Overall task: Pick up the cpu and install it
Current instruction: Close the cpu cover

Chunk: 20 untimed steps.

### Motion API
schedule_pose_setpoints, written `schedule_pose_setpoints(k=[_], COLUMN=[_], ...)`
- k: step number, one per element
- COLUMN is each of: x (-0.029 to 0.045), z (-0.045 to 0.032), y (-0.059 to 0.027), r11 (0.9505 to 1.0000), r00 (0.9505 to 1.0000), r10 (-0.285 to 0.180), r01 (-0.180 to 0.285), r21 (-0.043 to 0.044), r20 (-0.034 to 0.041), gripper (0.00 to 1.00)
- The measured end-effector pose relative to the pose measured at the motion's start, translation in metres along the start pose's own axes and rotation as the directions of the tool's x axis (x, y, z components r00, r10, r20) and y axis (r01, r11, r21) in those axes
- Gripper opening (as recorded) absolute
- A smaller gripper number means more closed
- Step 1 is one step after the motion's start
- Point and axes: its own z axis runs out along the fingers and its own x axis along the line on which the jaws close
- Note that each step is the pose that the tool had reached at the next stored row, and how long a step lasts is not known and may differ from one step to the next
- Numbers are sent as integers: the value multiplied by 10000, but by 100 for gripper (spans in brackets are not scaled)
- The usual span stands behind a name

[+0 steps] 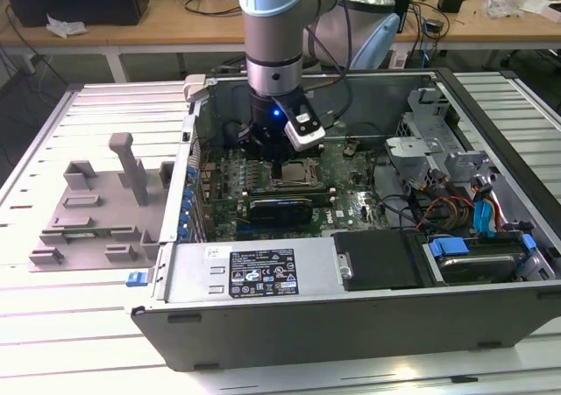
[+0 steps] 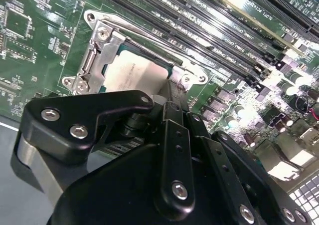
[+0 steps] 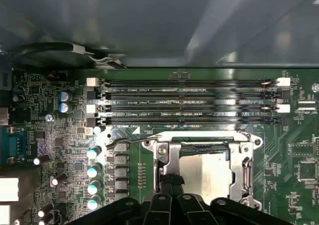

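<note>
While tool (image 3: 172, 183) hangs close, cpu (image 3: 207, 172) lies in socket (image 3: 247, 171) (on mobo (image 3: 45, 135)).

A: What sort of place is this?

B: A robotics lab or workshop. A robot arm (image 1: 273, 27) reaches down into an open computer case (image 1: 351, 325) lying on a table (image 1: 79, 342) of grey metal slats.

A: What else shows it?

B: Long wooden workbenches (image 1: 158, 27) stand behind, strewn with cables (image 1: 215, 5) and small electronic parts. A grey plastic tray (image 1: 88, 211) with upright blocks sits beside the case. In the first wrist view, a green circuit board (image 3: 50, 135) lies bare.
</note>
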Motion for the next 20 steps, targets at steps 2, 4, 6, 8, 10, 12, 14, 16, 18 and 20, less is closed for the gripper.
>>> schedule_pose_setpoints(k=[2,4,6,8,10,12,14,16,18,20], x=[6,7,8,8,8,5,-10,-39,-56,-57], z=[5,7,9,10,10,10,11,12,12,0], y=[3,8,21,44,59,71,74,78,83,85], r11=[10000,10000,9999,9994,9987,9978,9970,9956,9943,9941], r00=[10000,10000,9999,9994,9987,9978,9970,9956,9943,9941], r10=[-10,-29,-131,-342,-515,-657,-769,-942,-1070,-1082], r01=[10,29,131,342,515,657,769,942,1070,1082], r21=[-1,-2,-2,-3,-6,-9,-11,-15,-16,-11], r20=[0,1,1,2,3,4,5,8,7,7], gripper=[11,11,11,11,11,11,11,11,11,11])
